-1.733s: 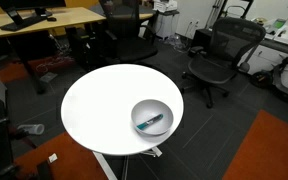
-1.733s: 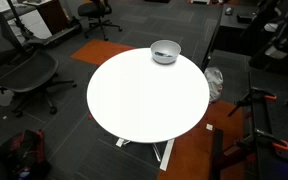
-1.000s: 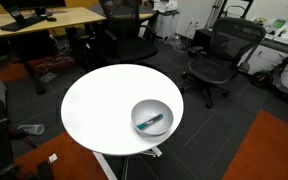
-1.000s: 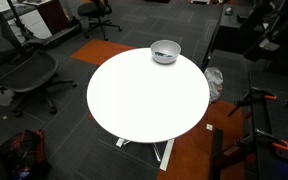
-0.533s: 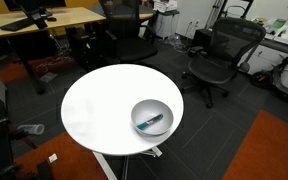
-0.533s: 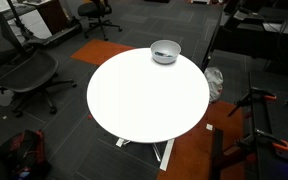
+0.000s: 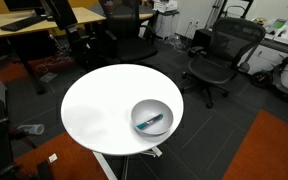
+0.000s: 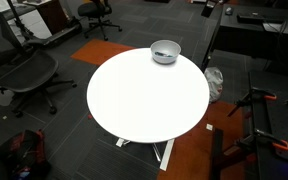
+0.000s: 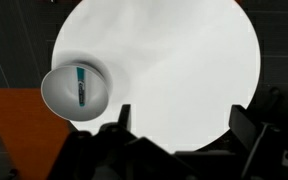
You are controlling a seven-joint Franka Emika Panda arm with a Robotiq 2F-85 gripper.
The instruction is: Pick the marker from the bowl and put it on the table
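One blue marker (image 9: 81,86) lay inside the bowl (image 9: 52,98), near the edge of the round white surface (image 9: 174,70). The fingers (image 9: 242,124) were spread wide apart over the surface, holding nothing.

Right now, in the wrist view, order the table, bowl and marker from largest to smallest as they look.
1. table
2. bowl
3. marker, inside the bowl
None look alike in size.

Even indoor lighting, soft shadows; low resolution, slight blur; table (image 9: 174,70) blown-out white in exterior views.
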